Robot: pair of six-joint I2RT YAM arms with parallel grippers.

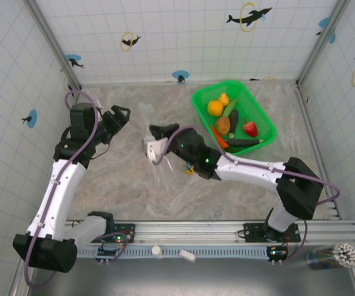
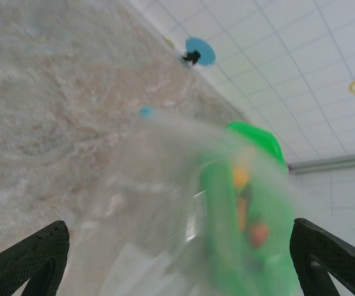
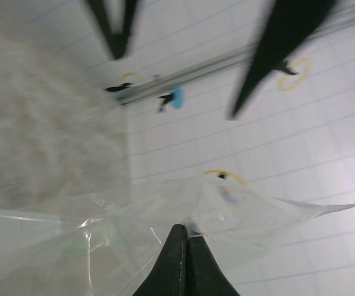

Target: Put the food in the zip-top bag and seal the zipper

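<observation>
The zip-top bag (image 1: 150, 148) hangs crumpled above the table's middle, pinched by my right gripper (image 1: 155, 131). In the right wrist view its shut fingertips (image 3: 179, 243) clamp a fold of the clear bag (image 3: 251, 209). My left gripper (image 1: 123, 115) hovers just left of the bag, jaws wide open; its fingers (image 2: 32, 256) flank the blurred bag (image 2: 146, 197) without touching it. The food (image 1: 227, 123) lies in the green basket (image 1: 261, 114) at the back right: carrot, cucumber, potato, red and orange fruits. I cannot make out the zipper in the blurred plastic.
A tiny yellow-and-black trinket (image 1: 190, 169) lies on the marble table under the right arm. Tiled walls close in the back and both sides. The green basket (image 2: 257, 139) shows through the bag in the left wrist view.
</observation>
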